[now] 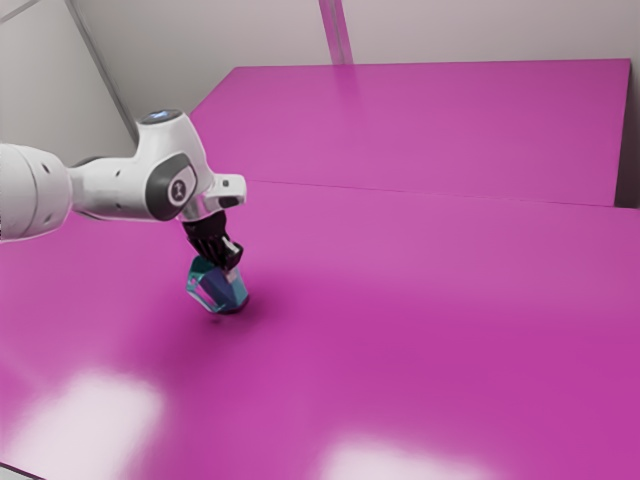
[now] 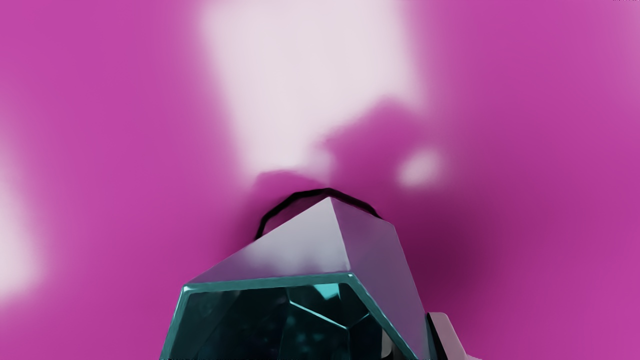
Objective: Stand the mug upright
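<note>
Mug (image 1: 220, 288) at the tabletop (image 1: 430, 320), tilted, directly below the gripper (image 1: 229, 262); exterior view puts its mouth toward about ten o'clock, base toward four. Whether the fingers are apart or clamped, cannot tell. Righting looks to be the step in hand; next move calls for bringing mouth up, base flat. Interior dark in wrist view; no contents made out.
</note>
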